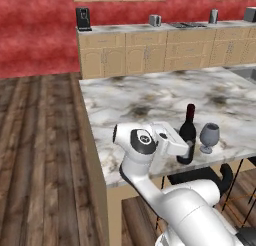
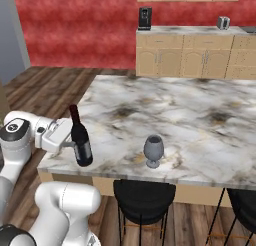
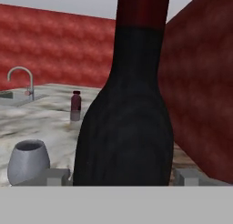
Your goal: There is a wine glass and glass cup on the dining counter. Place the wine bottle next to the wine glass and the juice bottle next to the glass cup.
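Note:
The wine bottle (image 1: 188, 130) (image 2: 80, 137) is slim and black with a dark red top. It stands upright at the near corner of the marble dining counter (image 1: 150, 95) (image 2: 190, 105). My gripper (image 1: 186, 152) (image 2: 75, 145) (image 3: 123, 175) reaches in level from the side, a finger on each side of the bottle's lower body, not yet shut on it. The bottle (image 3: 127, 127) looms large in the hand view. The wine glass (image 1: 209, 136) (image 2: 153, 149) (image 3: 28, 161) stands just beside it. Far along the counter stands the small maroon juice bottle (image 3: 76, 104). The glass cup is too small to make out.
Black stools (image 2: 144, 192) sit under the counter's near edge. A sink with a curved faucet (image 3: 20, 79) is at the counter's far end. The wall counter (image 1: 150, 50) behind carries a coffee machine (image 1: 83, 18) and a toaster (image 1: 155, 20). Wooden floor lies to the left.

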